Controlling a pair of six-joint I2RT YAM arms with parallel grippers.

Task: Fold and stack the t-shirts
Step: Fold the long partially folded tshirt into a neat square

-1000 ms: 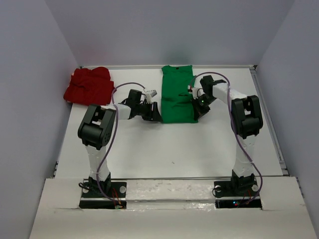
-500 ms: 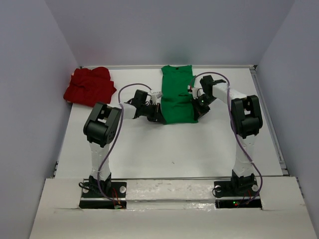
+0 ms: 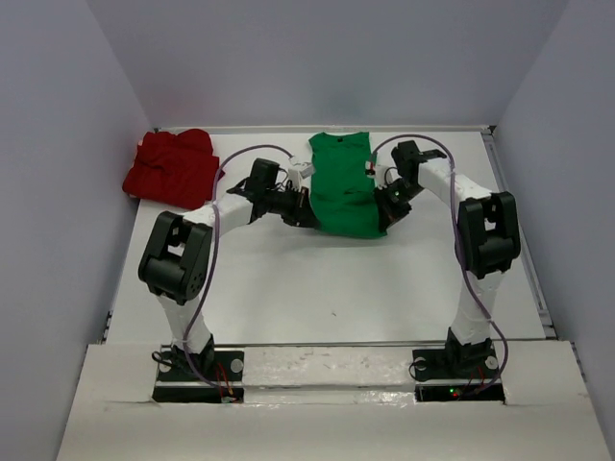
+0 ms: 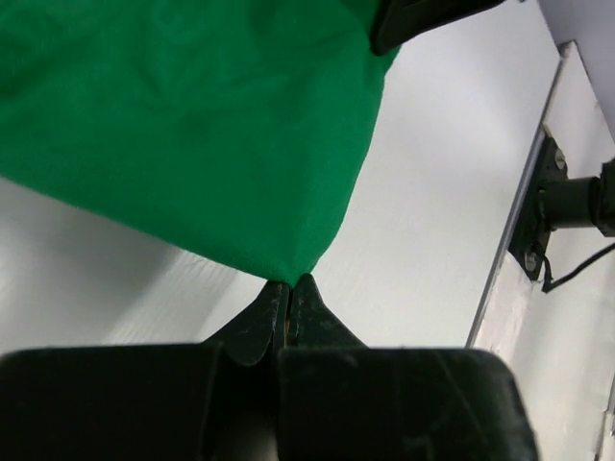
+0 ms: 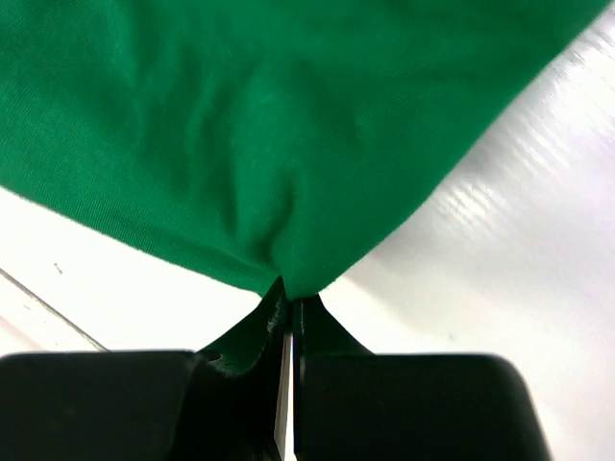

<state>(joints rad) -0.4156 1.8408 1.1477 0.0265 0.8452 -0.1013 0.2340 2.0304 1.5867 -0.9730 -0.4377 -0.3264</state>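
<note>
The green t-shirt (image 3: 344,182) lies folded lengthwise at the back middle of the table, its near end lifted. My left gripper (image 3: 306,213) is shut on its near left corner; in the left wrist view the green cloth (image 4: 192,125) hangs from the pinched tips (image 4: 289,284). My right gripper (image 3: 382,217) is shut on the near right corner, and the green cloth (image 5: 288,125) bunches at its tips (image 5: 290,290). The red t-shirt (image 3: 175,165) sits crumpled at the back left, away from both grippers.
A raised rail (image 3: 519,230) borders the table on the right, and grey walls close in on three sides. The right arm's base (image 4: 567,206) shows past the table edge in the left wrist view.
My left gripper shut on the green t-shirt's near left corner. Both grippers have raised the near end and drawn the far end a little toward the front, so the shirt looks shorter.
</note>
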